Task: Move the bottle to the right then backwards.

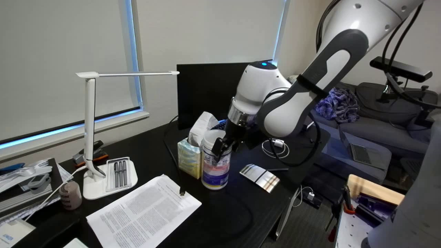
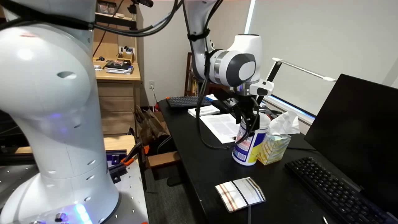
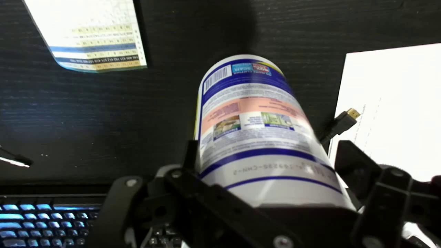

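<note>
The bottle (image 1: 215, 174) is a wide white cylinder with a blue-purple label, standing upright on the black desk. It also shows in an exterior view (image 2: 248, 149) and in the wrist view (image 3: 255, 113). My gripper (image 3: 267, 153) is around the bottle's upper part, a finger on each side. The left finger in the wrist view lies against its side; a thin gap shows beside the right one. The gripper also shows in both exterior views (image 1: 225, 148) (image 2: 248, 122), covering part of the bottle. The pale green tissue box (image 1: 188, 158) stands right beside the bottle.
A dark monitor (image 1: 206, 93) and a keyboard (image 2: 320, 186) stand at the desk's back. A striped card (image 1: 260, 177) lies near the bottle. Printed papers (image 1: 144, 210), a cable plug (image 3: 342, 122) and a white lamp (image 1: 89, 127) are on the bottle's other side.
</note>
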